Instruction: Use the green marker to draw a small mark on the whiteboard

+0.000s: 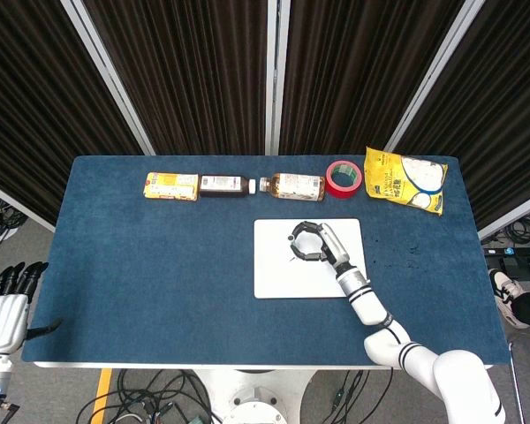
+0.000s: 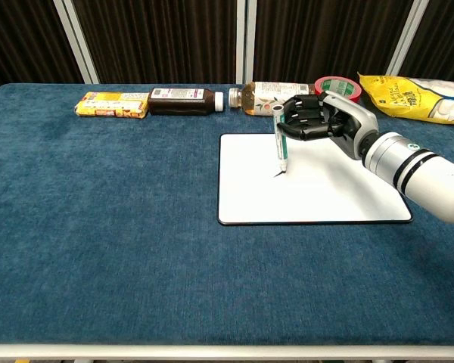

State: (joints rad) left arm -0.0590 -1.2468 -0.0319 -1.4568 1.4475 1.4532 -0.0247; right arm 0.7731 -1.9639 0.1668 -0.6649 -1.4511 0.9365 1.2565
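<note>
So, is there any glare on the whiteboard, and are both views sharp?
Chest view: the whiteboard looks evenly white with no glare, and the marker and right hand are sharp. Head view: also in focus, but the marker is too small to make out.

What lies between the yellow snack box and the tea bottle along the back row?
A dark brown bottle lies on its side between the yellow snack box and the tea bottle, white cap toward the tea bottle. Both views show it.

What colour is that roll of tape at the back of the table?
Red tape, with a greenish inner core; the head view shows it best.
</note>
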